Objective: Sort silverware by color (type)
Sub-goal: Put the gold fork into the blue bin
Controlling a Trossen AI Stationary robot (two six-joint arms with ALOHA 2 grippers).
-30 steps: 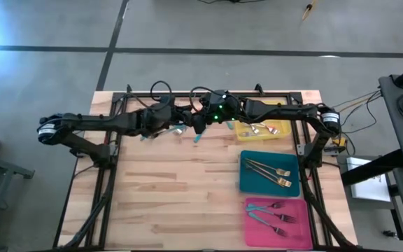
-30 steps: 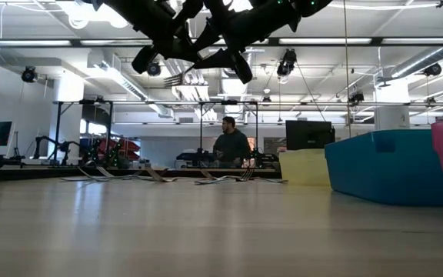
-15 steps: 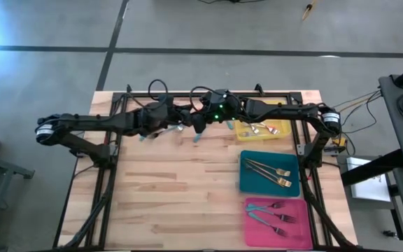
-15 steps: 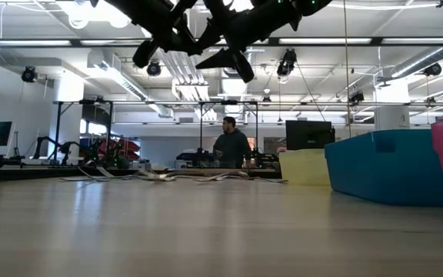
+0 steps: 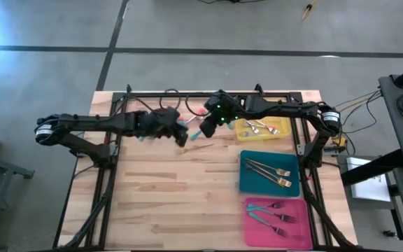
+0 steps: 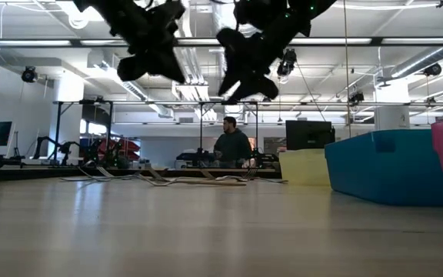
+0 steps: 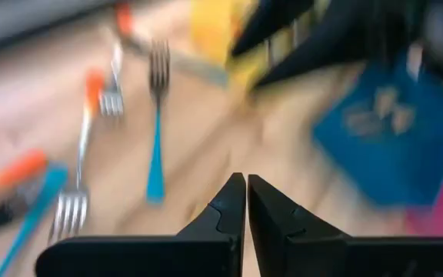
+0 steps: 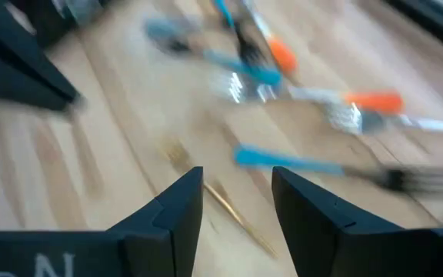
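A loose pile of silverware with red-orange and teal handles lies on the table at its far middle; it also shows in the left wrist view. One gold-toned fork lies flat on the wood just nearer than the pile, and shows below my right gripper. My left gripper is shut and empty above the table, beside the pile. My right gripper is open and empty, hovering over the gold fork and a teal fork.
Three trays stand along the right side: a yellow one at the far end with forks, a teal one with gold forks, a pink one with teal forks. Bare wood lies to the near left. A person sits far behind the table.
A gold fork that hung high between the two grippers has fallen and now lies flat on the table. The two grippers have drawn apart, my left one going a little toward the table's near edge.
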